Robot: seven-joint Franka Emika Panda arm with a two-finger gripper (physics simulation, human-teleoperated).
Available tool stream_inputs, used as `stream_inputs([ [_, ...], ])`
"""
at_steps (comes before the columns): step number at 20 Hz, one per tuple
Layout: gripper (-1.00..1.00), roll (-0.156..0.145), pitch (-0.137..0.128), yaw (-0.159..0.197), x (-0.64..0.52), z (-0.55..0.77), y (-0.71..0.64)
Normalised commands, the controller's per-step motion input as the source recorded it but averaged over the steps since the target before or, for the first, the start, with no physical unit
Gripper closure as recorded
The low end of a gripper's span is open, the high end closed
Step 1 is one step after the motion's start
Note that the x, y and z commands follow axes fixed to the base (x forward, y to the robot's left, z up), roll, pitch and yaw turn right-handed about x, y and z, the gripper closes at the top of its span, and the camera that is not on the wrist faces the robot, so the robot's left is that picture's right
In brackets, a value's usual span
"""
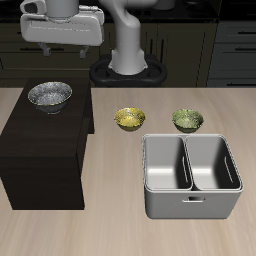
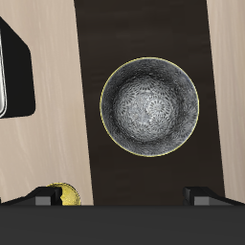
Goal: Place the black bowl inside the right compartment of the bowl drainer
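Note:
The black bowl (image 1: 49,95) sits upright on top of a dark wooden stand (image 1: 40,150); its speckled silvery inside faces up. In the wrist view the black bowl (image 2: 150,105) lies straight below the camera on the stand's dark top. My gripper (image 1: 62,48) hangs high above the bowl, a little farther back, clear of it. Its fingertips (image 2: 43,198) stand wide apart, so the gripper (image 2: 124,196) is open and empty. The bowl drainer (image 1: 190,205) stands near the table's front edge, both wells empty. One corner of the drainer (image 2: 11,77) shows in the wrist view.
A small yellow-gold bowl (image 1: 129,119) and a small green bowl (image 1: 187,120) sit on the table just behind the drainer. The yellow-gold bowl (image 2: 65,194) peeks out beside the stand. The robot's base (image 1: 130,65) stands at the back.

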Motion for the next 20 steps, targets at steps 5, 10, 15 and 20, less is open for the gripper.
stream_inputs([
  [5,-1.00,-0.011,0.015,-0.017,0.22,0.04,-0.07],
  [10,-1.00,-0.019,-0.005,0.021,0.24,0.00,0.06],
  [15,-1.00,-0.005,0.021,-0.024,0.15,-0.06,0.07],
  [20,-1.00,0.000,0.011,0.009,0.09,-0.13,0.07],
])
